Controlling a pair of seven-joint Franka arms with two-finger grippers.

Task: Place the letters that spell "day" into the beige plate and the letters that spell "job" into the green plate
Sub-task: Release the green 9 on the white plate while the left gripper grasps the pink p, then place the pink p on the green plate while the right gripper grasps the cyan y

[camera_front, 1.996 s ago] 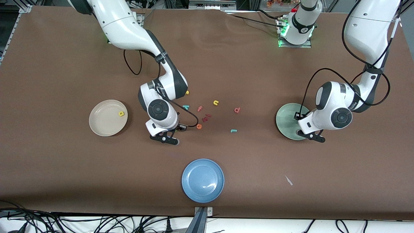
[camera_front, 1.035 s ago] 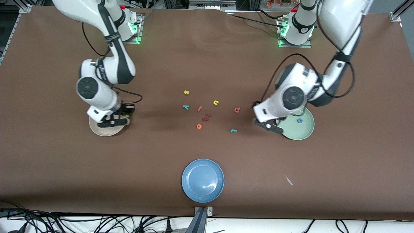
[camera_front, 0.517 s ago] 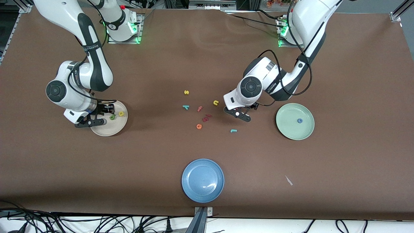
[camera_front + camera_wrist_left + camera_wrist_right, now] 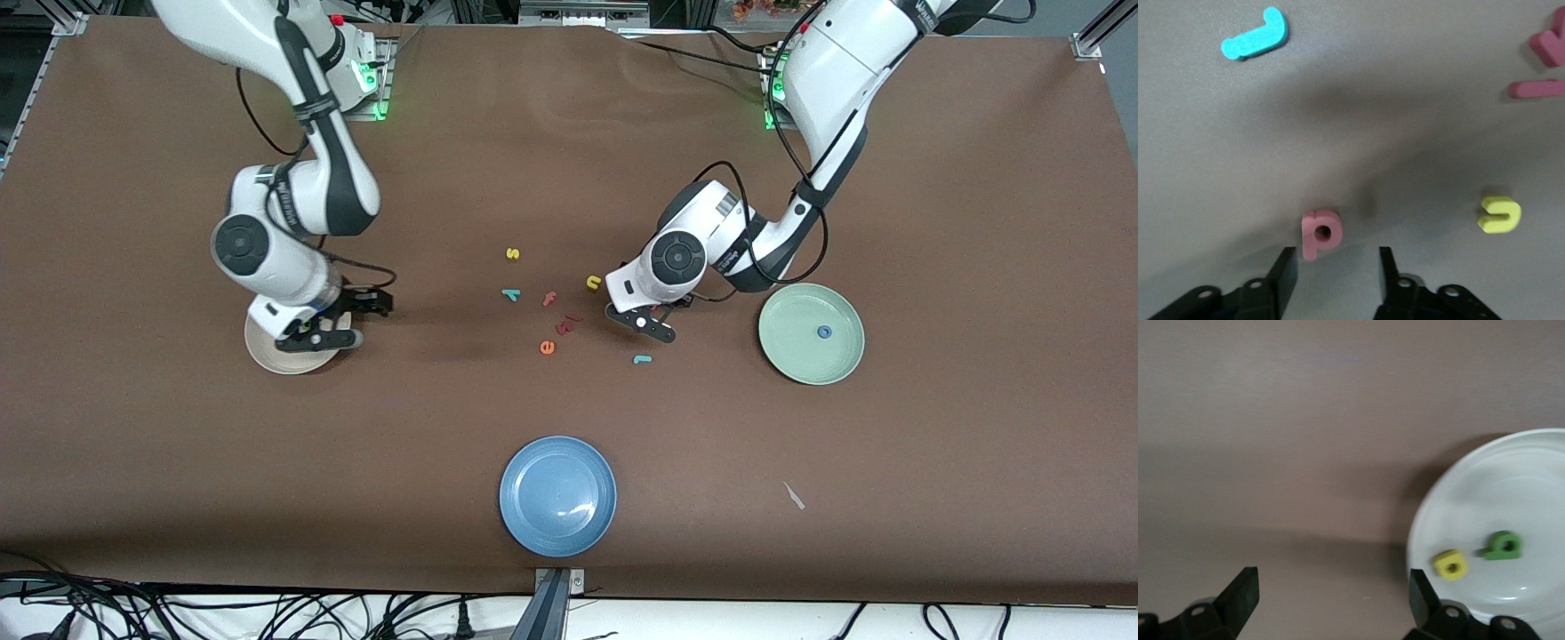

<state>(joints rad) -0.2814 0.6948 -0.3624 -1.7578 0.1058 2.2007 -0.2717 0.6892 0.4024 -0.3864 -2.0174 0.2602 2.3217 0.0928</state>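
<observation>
Lining up left hand (image 4: 1331, 277) on the pink b (image 4: 1319, 231), jaws half-wide, empty; you descend, close. Right hand (image 4: 1331, 600) wide, empty beside beige plate (image 4: 1538, 460).

3 plates (image 4: 289, 360) (image 4: 557, 524) (image 4: 800, 360), about 12 letters (image 4: 511, 253)

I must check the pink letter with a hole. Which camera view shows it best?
The left wrist view: the pink letter lies on the table between the left pincer fingers, hole and stem clear. In the front view the left arm hides it. The right wrist view misses it.
</observation>
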